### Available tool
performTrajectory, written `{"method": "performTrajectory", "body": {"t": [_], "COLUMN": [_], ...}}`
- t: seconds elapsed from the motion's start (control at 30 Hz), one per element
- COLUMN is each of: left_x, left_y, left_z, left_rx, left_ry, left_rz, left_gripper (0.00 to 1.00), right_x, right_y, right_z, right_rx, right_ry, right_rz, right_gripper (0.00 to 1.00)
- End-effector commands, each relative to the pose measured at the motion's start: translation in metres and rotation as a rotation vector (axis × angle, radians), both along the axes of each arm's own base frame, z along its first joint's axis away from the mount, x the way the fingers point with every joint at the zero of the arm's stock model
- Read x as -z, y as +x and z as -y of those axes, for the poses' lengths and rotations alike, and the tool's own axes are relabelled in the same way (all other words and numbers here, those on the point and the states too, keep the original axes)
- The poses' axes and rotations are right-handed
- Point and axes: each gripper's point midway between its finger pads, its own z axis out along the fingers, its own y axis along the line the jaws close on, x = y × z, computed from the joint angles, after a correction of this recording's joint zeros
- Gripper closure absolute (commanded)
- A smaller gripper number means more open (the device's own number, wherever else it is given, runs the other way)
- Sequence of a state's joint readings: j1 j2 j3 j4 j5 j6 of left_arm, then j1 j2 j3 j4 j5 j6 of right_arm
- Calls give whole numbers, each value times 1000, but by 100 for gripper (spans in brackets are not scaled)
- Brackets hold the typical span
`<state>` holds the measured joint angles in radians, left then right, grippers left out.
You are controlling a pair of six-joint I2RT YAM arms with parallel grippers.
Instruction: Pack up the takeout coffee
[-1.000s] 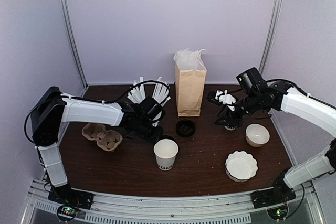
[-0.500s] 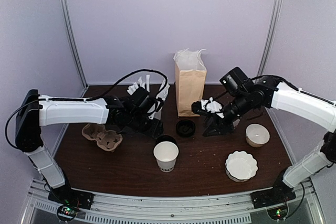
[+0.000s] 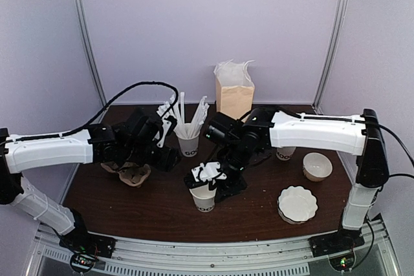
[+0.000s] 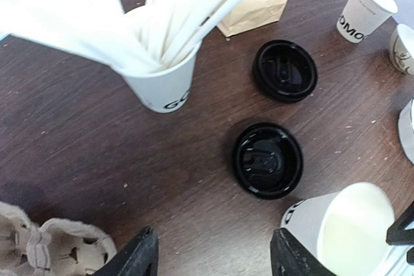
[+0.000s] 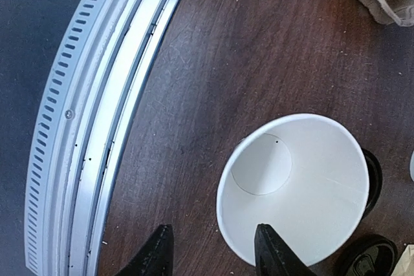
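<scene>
Brown bag (image 3: 234, 98) stands partly hidden behind right arm (image 3: 310, 132).

Brown table (image 3: 259, 214) holds cups (image 5: 294, 189), lids (image 4: 268, 159), paper bag (image 3: 234, 98).

A robot lab booth: plain lilac walls (image 3: 194, 24), metal corner posts (image 3: 86, 37), a slotted rail (image 3: 207, 254) edging the table (image 3: 249, 218).

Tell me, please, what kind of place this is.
Probably a robot test booth staged as a takeout counter: plain walls enclose a table carrying paper cups, black lids, a paper bag and a cardboard cup carrier.
</scene>
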<state>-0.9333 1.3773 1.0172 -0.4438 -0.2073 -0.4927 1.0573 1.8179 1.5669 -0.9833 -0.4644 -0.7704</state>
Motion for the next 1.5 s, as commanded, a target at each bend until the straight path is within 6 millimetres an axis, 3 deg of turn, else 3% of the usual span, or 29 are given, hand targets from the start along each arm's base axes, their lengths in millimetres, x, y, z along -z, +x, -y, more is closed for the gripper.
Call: {"method": "performTrajectory", "body": {"t": [0.0, 0.13, 0.27, 0.43, 0.67, 0.8, 0.97, 1.03, 1.23, 1.47], "left_x": [-4, 5, 17, 41, 73, 79, 93, 99, 114, 136], "left_y": [1, 2, 4, 6, 15, 24, 29, 31, 35, 30], "left_z": [-26, -41, -41, -16, 16, 25, 39, 46, 53, 58], "left_rx": [-76, -110, -113, -70, -67, -108, -112, -105, -107, -96], "left_ry": [9, -1, -1, -37, -36, -47, -49, -38, -12, 31], "left_rz": [49, 28, 6, -75, -189, -199, -229, -243, -269, -337], "left_gripper": [36, 35, 35, 37, 48, 48, 45, 45, 46, 58], "right_x": [8, 22, 19, 5, 9, 11, 11, 8, -4, -6], "right_y": [-3, -9, -9, -8, -6, -2, -1, -2, -7, -9], "right_z": [-4, -6, -5, 15, 55, 53, 46, 46, 49, 52], "right_rx": [-52, -77, -72, -55, -22, 7, 21, 24, 25, 28], "right_ry": [-68, -119, -119, -117, -166, -142, -135, -121, -91, -78], "right_rz": [34, 25, 40, 103, 201, 226, 210, 201, 198, 201], "right_gripper": [54, 68, 100, 100, 100, 100, 77, 73, 71, 71]}}
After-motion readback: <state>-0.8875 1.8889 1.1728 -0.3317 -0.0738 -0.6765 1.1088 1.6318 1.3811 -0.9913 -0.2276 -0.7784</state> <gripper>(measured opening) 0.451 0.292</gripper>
